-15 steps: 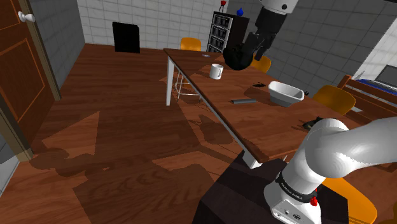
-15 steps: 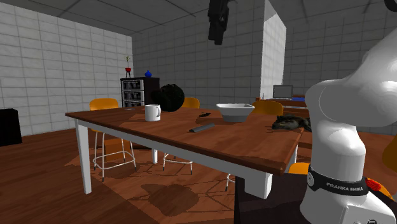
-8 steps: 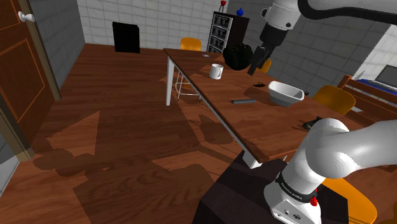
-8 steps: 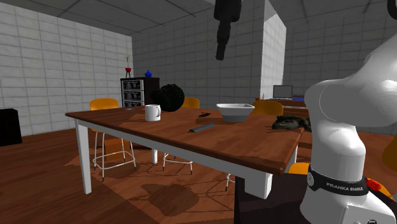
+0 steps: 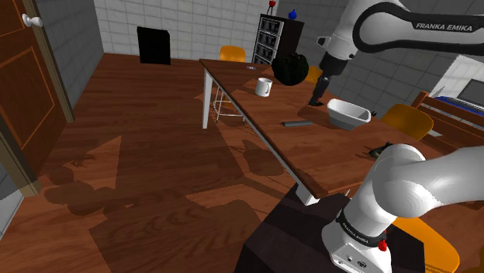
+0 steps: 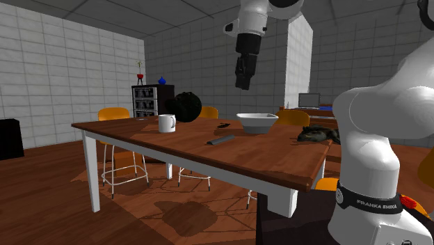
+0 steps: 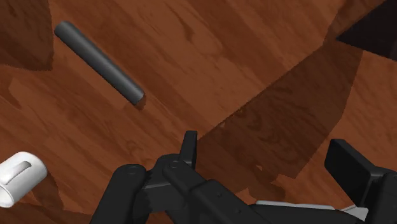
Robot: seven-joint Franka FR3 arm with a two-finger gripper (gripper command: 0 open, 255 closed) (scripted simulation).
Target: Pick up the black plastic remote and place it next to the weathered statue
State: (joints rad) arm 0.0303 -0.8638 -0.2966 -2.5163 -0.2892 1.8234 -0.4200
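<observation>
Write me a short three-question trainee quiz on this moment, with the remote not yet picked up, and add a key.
1. True or false: the gripper is shut on the dark grey remote.
2. Which thing stands closest to the black round object on the wooden table? A) the white mug B) the white bowl C) the remote
3. Fill in: the gripper hangs above the table with its fingers ____.
Key: 1 false, the remote lies on the table, clear of the fingers; 2 A; 3 open.
</observation>
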